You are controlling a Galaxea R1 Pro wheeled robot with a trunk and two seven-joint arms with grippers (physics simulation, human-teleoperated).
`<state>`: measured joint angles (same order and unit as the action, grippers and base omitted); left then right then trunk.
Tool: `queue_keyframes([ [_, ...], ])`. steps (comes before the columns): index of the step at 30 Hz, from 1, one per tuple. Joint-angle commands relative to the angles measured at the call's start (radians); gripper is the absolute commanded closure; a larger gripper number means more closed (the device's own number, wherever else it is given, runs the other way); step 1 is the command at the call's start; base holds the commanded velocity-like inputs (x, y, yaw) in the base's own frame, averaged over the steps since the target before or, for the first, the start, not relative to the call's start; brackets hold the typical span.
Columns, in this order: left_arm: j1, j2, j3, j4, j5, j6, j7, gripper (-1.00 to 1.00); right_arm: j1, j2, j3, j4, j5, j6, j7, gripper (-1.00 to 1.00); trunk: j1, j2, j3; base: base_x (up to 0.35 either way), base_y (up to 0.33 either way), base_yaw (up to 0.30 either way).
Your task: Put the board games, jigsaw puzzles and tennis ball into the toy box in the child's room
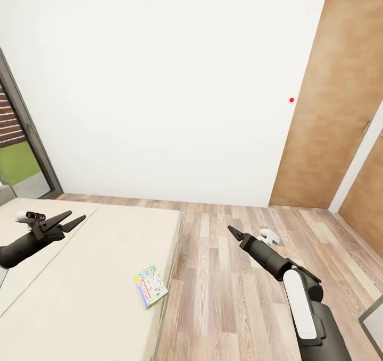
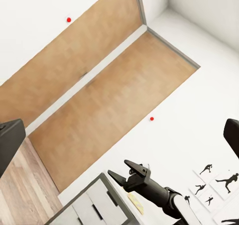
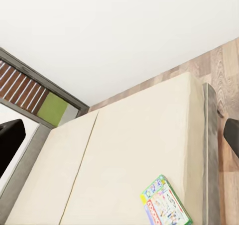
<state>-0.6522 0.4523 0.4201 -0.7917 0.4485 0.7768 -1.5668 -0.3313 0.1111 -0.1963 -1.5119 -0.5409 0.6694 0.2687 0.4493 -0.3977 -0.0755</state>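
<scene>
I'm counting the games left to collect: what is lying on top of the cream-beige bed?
One pale green board game box lies flat on the cream-beige bed, near its floor-side edge. The left gripper hangs away from the cover, hiding none of it.

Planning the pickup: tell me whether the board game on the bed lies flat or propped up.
Flat. The board game lies cover-up on the bed near its floor-side edge, nothing under or on it.

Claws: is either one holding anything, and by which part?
Nothing is held. The left claw and right claw are both open and empty; the board game lies on the bed.
</scene>
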Motion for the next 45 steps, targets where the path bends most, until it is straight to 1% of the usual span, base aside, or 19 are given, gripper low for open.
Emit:
queue_keyframes([
  [1, -0.001, 0.000, 0.000, 0.000, -0.001, 0.010, -0.004, -1.00, -0.001, 0.002, -0.003, -0.001, -0.001, 0.007, 0.004, -1.00, 0.001, -0.002, -0.002, 0.000, -0.002, 0.089],
  [8, -0.001, 0.000, -0.001, 0.000, -0.001, 0.011, -0.004, -1.00, -0.001, 0.002, -0.003, -0.001, -0.001, 0.007, 0.004, -1.00, 0.001, -0.002, -0.002, 0.000, -0.001, 0.213],
  [22, -0.001, 0.000, -0.001, 0.000, -0.001, 0.011, -0.004, -1.00, -0.001, 0.003, -0.003, -0.001, -0.001, 0.007, 0.004, -1.00, 0.001, -0.002, -0.002, 0.002, 0.000, 0.285],
  [30, -0.001, 0.000, -0.001, 0.000, -0.001, 0.011, -0.004, -1.00, -0.001, 0.002, -0.003, -0.001, -0.001, 0.007, 0.004, -1.00, 0.001, -0.002, -0.002, 0.067, -0.002, 0.289],
  [45, -0.001, 0.000, -0.001, 0.000, -0.001, 0.010, -0.004, -1.00, -0.001, 0.000, -0.003, -0.001, -0.001, 0.008, 0.006, -1.00, 0.001, -0.002, -0.002, 0.086, -0.084, 0.234],
])
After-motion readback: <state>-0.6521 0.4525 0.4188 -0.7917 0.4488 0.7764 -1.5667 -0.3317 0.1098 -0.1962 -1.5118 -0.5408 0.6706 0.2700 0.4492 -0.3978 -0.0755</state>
